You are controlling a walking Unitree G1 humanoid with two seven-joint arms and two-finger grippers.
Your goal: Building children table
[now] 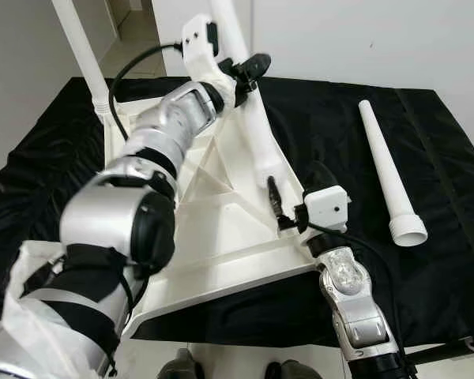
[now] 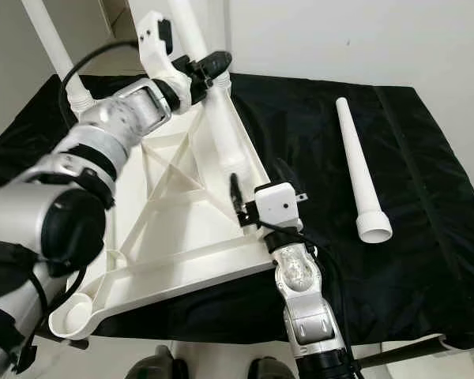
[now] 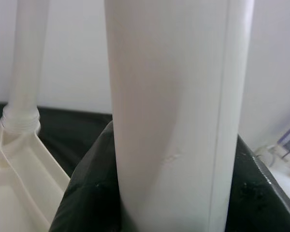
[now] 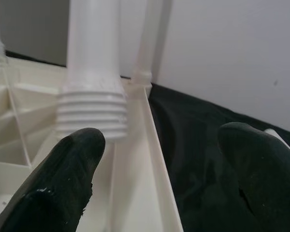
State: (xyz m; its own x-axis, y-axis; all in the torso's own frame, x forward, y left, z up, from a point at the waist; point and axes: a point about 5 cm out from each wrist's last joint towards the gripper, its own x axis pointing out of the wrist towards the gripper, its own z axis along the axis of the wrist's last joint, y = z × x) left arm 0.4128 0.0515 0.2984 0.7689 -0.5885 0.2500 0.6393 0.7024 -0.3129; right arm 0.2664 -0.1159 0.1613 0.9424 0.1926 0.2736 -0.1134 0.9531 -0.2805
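The left gripper (image 1: 249, 71) pinches an upright white table leg (image 3: 174, 106) above the upturned white tabletop (image 2: 182, 197), while the right gripper (image 4: 159, 164) hovers spread at the tabletop's edge.

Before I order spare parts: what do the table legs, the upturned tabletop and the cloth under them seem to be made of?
The loose leg looks like moulded white plastic: smooth, slightly glossy, with a ribbed collar at the wide end. The leg in the left claw shows a mould seam. The tabletop looks the same, with thin ribs underneath. The black cloth is probably thin synthetic fabric: creased, faintly shiny.
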